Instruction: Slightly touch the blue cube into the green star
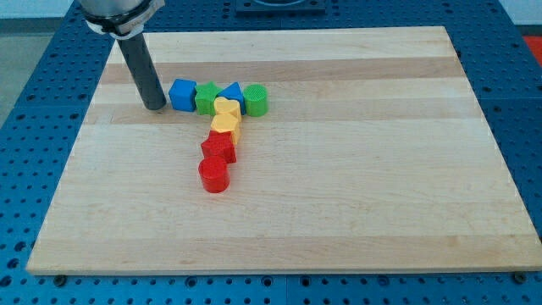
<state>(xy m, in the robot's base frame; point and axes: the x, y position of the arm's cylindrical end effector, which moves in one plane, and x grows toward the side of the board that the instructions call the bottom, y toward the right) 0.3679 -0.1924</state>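
Observation:
The blue cube (pixel 182 94) sits on the wooden board (pixel 339 212) in the upper left part of the view. Its right side touches the green star (pixel 207 97). My tip (pixel 155 107) rests on the board just left of the blue cube, with a narrow gap between them. The rod rises from there to the view's top left.
Right of the green star stand a blue triangular block (pixel 231 92) and a green cylinder (pixel 256 100). Below them runs a column: a yellow heart-like block (pixel 225 108), a yellow block (pixel 224 126), a red star-like block (pixel 218 149), a red cylinder (pixel 214 174).

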